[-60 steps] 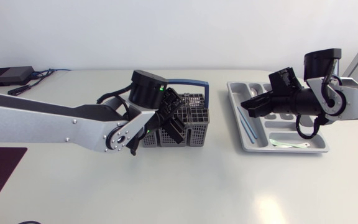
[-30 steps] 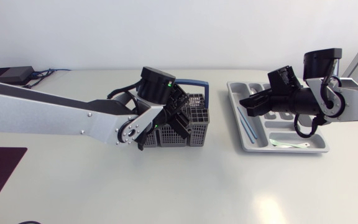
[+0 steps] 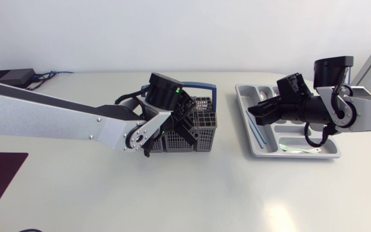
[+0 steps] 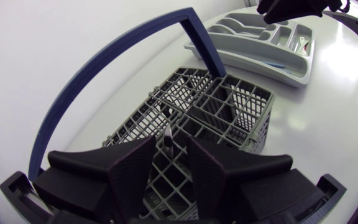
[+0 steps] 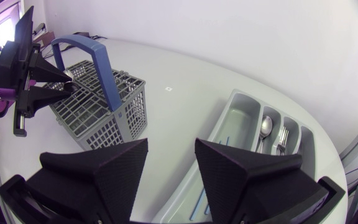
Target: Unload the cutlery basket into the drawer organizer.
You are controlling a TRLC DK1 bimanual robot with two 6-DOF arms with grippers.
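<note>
Grey basket [image 3: 202,129], cutlery handle [image 4: 166,133] upright inside spread left gripper [image 4: 171,143], right gripper [image 5: 171,147] spread

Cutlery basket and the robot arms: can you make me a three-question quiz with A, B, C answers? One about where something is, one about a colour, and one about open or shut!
1. Where is the left gripper?
A. right over the cutlery basket
B. down on the floor
C. high up, far from everything

2. What colour is the basket's handle?
A. red
B. blue
C. yellow

3. How are the right gripper's fingers?
A. shut on a spoon
B. shut tight, empty
C. open, empty

Answers:
1 A: the left wrist view shows the grid of the basket just below it.
2 B: the arched handle is blue in every view.
3 C: a wide gap shows between them, with nothing in it.
</note>
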